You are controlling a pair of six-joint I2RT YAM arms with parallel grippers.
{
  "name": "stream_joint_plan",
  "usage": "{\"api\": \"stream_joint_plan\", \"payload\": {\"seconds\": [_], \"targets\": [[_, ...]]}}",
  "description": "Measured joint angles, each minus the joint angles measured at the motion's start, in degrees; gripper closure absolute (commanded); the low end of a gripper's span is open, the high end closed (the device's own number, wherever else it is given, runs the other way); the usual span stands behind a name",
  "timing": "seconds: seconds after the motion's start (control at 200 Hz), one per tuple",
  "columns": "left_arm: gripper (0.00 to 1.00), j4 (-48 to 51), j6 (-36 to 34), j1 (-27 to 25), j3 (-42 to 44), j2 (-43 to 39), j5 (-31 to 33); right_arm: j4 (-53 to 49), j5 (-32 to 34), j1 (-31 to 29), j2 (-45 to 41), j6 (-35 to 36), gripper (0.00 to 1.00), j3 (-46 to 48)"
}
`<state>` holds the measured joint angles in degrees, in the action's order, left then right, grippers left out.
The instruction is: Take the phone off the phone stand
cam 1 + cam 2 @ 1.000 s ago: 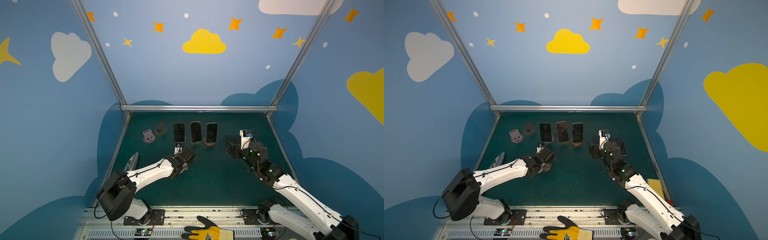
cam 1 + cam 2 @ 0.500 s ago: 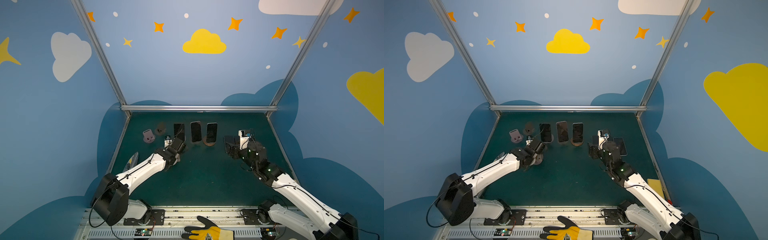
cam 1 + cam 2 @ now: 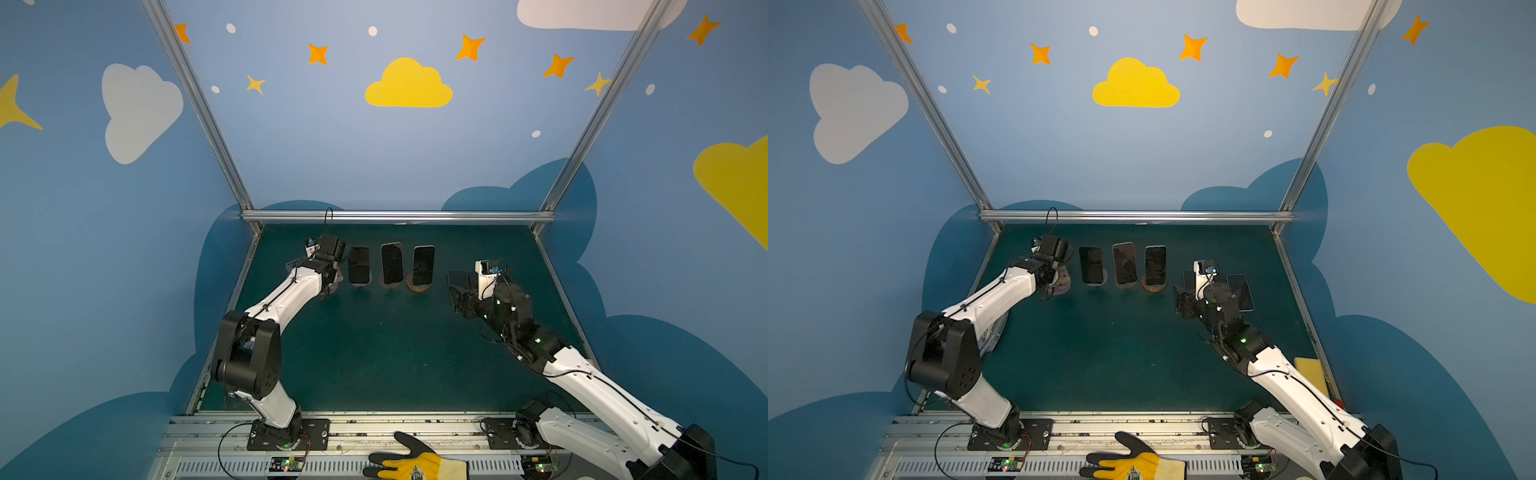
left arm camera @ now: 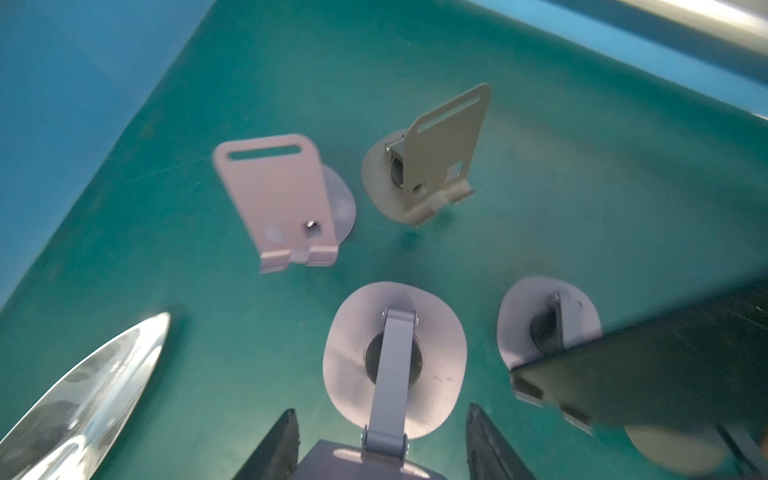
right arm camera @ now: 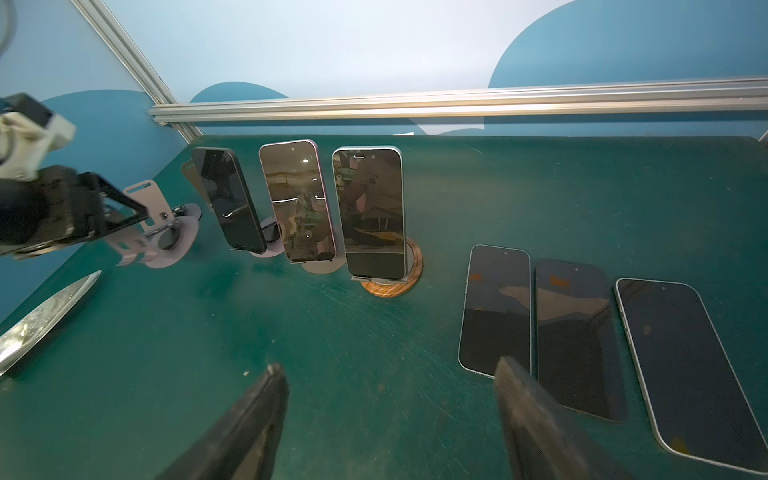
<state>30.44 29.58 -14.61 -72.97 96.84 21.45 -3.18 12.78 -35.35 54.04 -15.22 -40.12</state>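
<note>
**Top views.** On the dark green mat [image 3: 374,353], three phones are standing upright in a row near the back rail, each leaning on its own stand. They are a black-framed phone [image 3: 358,266], a pink-framed phone [image 3: 391,264] and a silver-framed phone [image 3: 424,264]. The last is resting on a round wooden-based stand [image 3: 417,287]. The left gripper [image 3: 332,284] is reaching down just left of the row, its jaws hidden beneath the wrist. The right gripper [image 3: 459,293] is hovering to the right of the row, apart from it. A yellow-and-black work glove [image 3: 415,465] is lying on the front rail.

**Left wrist view.** The left gripper [image 4: 380,453] is clamping the back plate of an empty lilac-grey hinged stand [image 4: 395,357]. One black finger [image 4: 282,449] is sitting at each side of the plate. Whether the stand's round base is touching the mat cannot be told. Beyond it, an empty lilac slotted stand [image 4: 282,195] and an empty beige slotted stand [image 4: 444,153] are standing side by side. A shiny pointed metal piece [image 4: 83,395] is lying near the mat's edge.

**Right wrist view.** The right gripper [image 5: 390,374] is holding nothing. Its jaws are standing apart with only bare mat between them. Ahead, the three framed phones are leaning on their stands, well apart from the jaws. Beside them, three dark-screened phones are lying flat, side by side: a near flat phone [image 5: 494,307], a middle flat phone [image 5: 577,336] and an outer flat phone [image 5: 698,365].
</note>
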Motion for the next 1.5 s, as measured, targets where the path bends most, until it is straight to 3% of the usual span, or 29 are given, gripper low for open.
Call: {"api": "stream_joint_plan", "payload": {"seconds": [0.395, 0.731, 1.081, 1.307, 1.502], "targets": [[0.57, 1.2, -0.5, 3.7, -7.2, 11.9, -1.1, 0.4, 0.0, -0.3, 0.3, 0.1, 0.22, 0.2], [0.51, 1.5, -1.9, 5.6, -9.4, 14.0, -1.7, 0.5, -0.1, -1.2, 2.8, 0.5, 0.23, 0.2], [0.19, 1.7, -3.6, 6.9, -9.8, 14.7, -4.1, 0.9, 1.1, -2.9, 6.0, 1.4, 0.24, 0.2], [0.0, 3.2, -4.4, 7.0, -8.9, 6.3, -7.5, 1.0, 2.2, -3.8, 8.8, 2.1, 0.23, 0.2], [0.0, 3.2, -4.3, 7.0, -8.0, -7.2, -9.1, 0.8, 3.3, -4.8, 10.1, 2.2, 0.23, -0.2]]}}
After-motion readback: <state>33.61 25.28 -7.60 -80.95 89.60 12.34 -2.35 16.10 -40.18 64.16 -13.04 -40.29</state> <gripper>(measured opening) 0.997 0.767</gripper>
